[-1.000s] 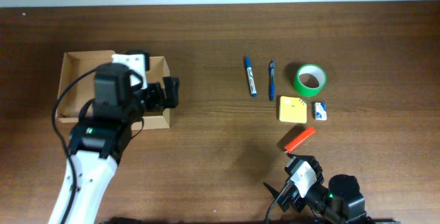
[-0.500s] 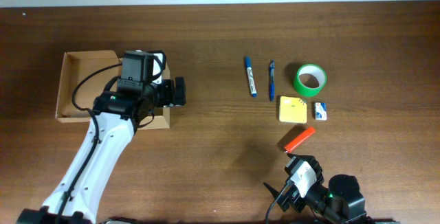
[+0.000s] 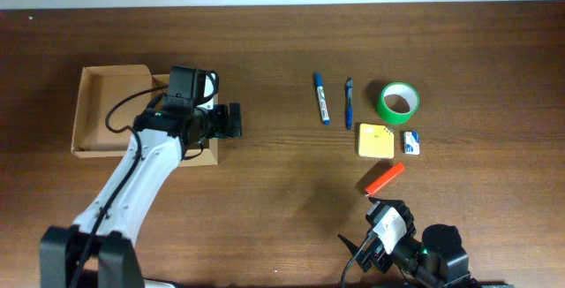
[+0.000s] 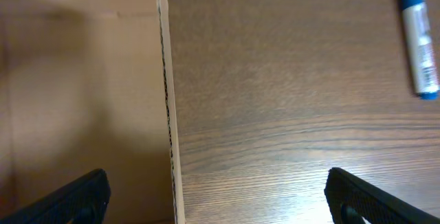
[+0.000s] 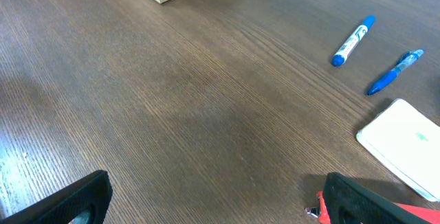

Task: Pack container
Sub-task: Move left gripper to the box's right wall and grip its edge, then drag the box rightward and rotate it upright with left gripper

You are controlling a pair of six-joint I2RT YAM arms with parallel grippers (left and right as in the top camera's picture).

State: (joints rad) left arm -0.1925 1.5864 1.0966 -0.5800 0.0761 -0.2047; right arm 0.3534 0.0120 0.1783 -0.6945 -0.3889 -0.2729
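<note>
**Both jaws gaping wide, nothing in either one yet**

Left gripper (image 3: 231,120) and right gripper (image 5: 216,200) are both hanging fully spread and carrying nothing. The container (image 3: 97,102) is sitting open near the table's (image 3: 282,200) left edge, and as far as I can see it's empty. All the stuff to pack is lying well apart from it, toward the right edge: blue marker (image 3: 320,98), blue pen (image 3: 349,102), green tape roll (image 3: 398,102), yellow pad (image 3: 376,140).

What's worrying me: in the left wrist view the fingers are straddling the box's right wall (image 4: 167,114), one over cardboard and one over bare wood. If that arm is dipping here, I'm guessing it's clipping the wall and shoving or denting the box. The marker and pen are also lying just beside each other, so a sloppy grab is probably knocking one away.

Compared with a second ago, the left arm is swinging rightward. It was hovering over the box's right half, and now the fingers are poking past the wall. Right arm, box and items aren't budging.
</note>
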